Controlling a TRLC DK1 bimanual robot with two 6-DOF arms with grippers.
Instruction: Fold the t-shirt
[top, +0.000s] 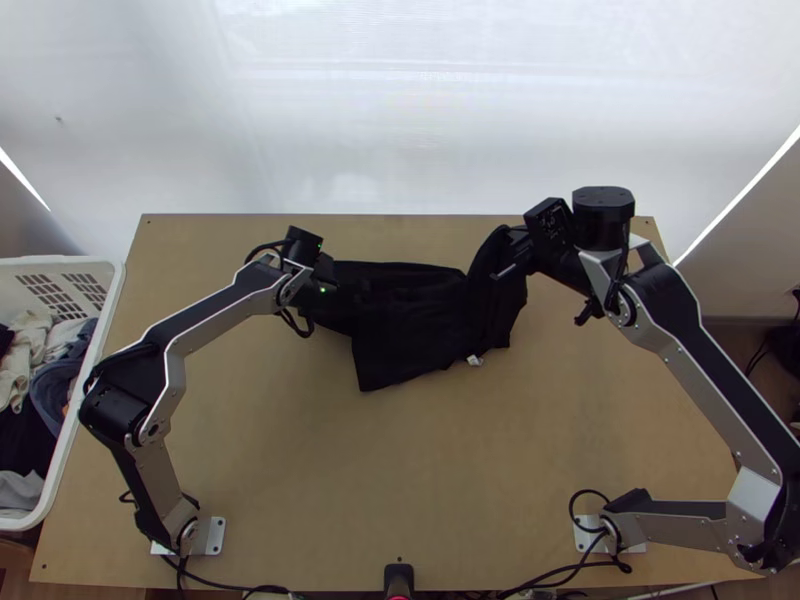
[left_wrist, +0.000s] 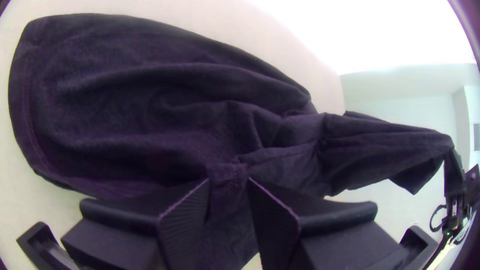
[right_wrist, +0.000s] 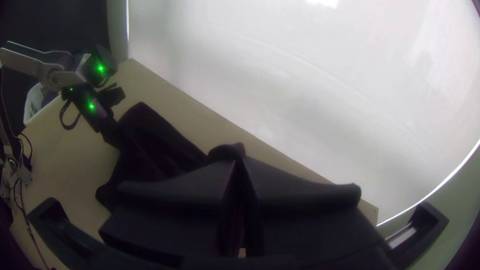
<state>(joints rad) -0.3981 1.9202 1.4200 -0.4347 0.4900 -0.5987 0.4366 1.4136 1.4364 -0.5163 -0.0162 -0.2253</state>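
In the top view the black t-shirt (top: 410, 325) lies bunched and partly folded over the back middle of the table. My left gripper (top: 345, 287) is low over its left part; in the left wrist view that gripper (left_wrist: 228, 182) stands partly open, with dark cloth showing in the gap between its fingers. At the shirt's right end my right gripper (top: 505, 258) holds a raised portion, with cloth hanging down from it. A bit of the t-shirt (right_wrist: 227, 151) sticks up at the tips of the right gripper (right_wrist: 240, 162) in the right wrist view, its fingers closed on it.
A white basket (top: 112, 300) of mixed clothes stands beside the table's left edge. A white sheet (top: 400, 120) hangs behind the table. Bare wood (top: 400, 460) stretches between the shirt and the arms' bases. A small white tag (top: 474, 360) is at the shirt's near edge.
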